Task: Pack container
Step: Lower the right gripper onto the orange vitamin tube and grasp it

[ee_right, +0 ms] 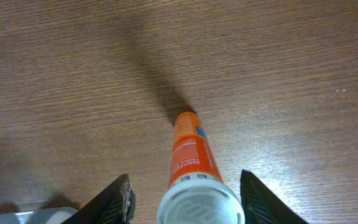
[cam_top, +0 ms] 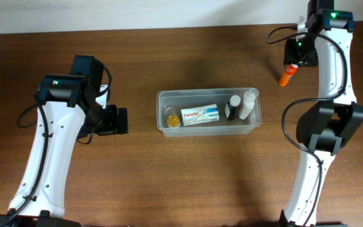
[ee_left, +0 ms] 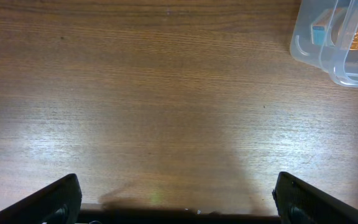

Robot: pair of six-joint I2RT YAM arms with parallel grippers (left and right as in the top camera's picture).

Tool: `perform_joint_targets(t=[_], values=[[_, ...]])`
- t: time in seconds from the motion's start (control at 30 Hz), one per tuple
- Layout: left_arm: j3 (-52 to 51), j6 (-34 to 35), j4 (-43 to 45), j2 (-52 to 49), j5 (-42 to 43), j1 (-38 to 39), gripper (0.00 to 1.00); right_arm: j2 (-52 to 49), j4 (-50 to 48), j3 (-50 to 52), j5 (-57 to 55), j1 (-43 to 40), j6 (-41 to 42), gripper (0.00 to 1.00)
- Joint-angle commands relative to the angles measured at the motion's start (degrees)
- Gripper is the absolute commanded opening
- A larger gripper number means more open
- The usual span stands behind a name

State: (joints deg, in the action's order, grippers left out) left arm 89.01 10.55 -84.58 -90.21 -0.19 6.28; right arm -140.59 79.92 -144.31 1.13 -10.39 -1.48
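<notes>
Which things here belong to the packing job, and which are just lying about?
Job: container, Panadol box, gold-topped jar, white-capped dark bottle, white bottle, orange tube between fingers of the right hand.
Lying about: nothing loose; only table and open left hand.

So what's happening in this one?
The right gripper straddles an orange tube standing on the table, jaws either side, not visibly clamped. The container already holds a Panadol box, two small bottles and a gold-lidded jar. The left gripper hangs open beside it.
</notes>
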Motion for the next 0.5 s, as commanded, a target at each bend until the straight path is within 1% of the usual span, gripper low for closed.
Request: perform_joint_targets(t=[0.0, 0.4, 0.47], values=[[-0.2, 0.7, 0.0, 0.8, 0.4, -0.1, 1.0, -0.7, -0.3, 0.3, 0.4, 0.3, 0.0, 0.48], [-0.2, 0.7, 0.0, 0.8, 0.4, -0.1, 0.99, -2.9, -0.1, 0.4, 0.3, 0.3, 0.0, 0.47], [-0.2, 0.7, 0.0, 0.8, 0.4, -0.1, 0.99, -3.1, 0.0, 0.4, 0.3, 0.2, 0.0, 0.42]])
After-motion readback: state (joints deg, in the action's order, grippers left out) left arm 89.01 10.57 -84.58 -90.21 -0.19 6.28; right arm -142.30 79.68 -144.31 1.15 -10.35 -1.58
